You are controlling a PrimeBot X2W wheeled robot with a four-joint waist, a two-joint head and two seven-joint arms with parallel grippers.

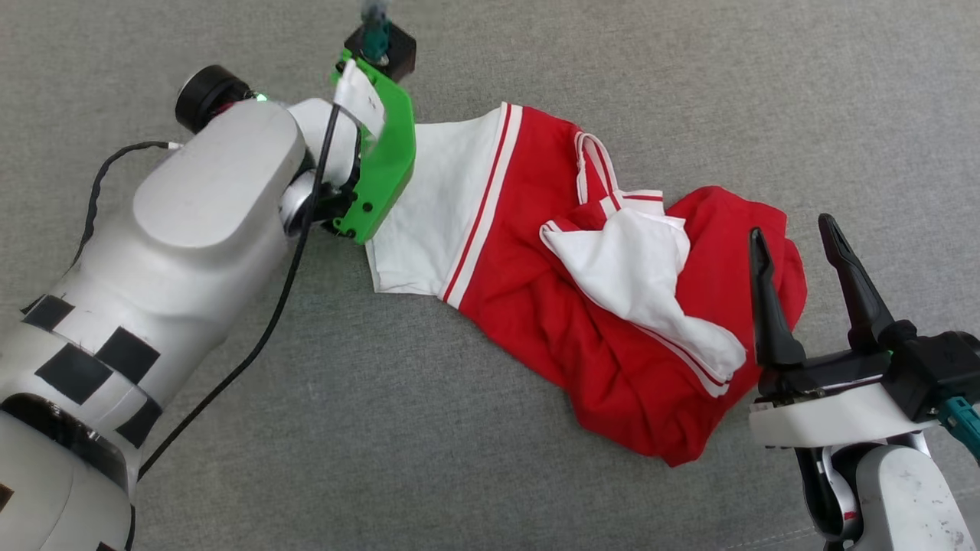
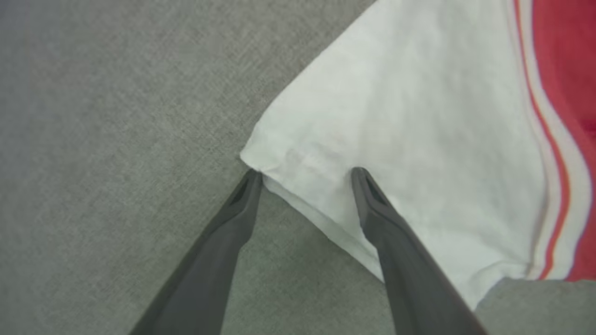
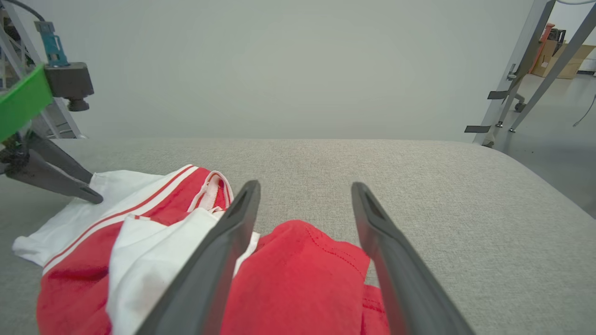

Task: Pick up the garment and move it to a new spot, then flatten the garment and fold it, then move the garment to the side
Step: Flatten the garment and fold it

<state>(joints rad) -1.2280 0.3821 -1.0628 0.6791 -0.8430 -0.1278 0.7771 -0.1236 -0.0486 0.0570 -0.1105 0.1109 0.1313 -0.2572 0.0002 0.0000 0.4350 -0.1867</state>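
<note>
Garment [image 1: 536,306] is on the grey padded surface [image 1: 459,474], crumpled, running diagonally in your head view from upper left to lower right. Left end: one white sleeve [image 1: 432,207] lying mostly flat, with striped trim where it meets the red. Middle: the other sleeve [image 1: 643,275] is bunched on top of the red body, striped collar [image 1: 605,168] just above it. Right end: red fabric in a heap. Left gripper [image 2: 306,173] is wide open, gripping nothing. In your left wrist view its fingers straddle the flat sleeve's corner, one tip at the corner on the surface, the other over white cloth just inside the hem. Can't tell whether the tips press down or sit just above. In head view those fingers are hidden behind the green bracket [image 1: 387,176] on the wrist. Right gripper [image 1: 792,228] is also wide open and empty, at the heap's right edge. In head view one finger overlaps the red hem and the other is over bare surface beside it. Right wrist view puts the red heap between and below the fingers, with no contact you can confirm. That view also shows the left gripper's fingers down at the far sleeve, a plain wall behind, and metal frame legs [image 3: 518,60] off to the right.
</note>
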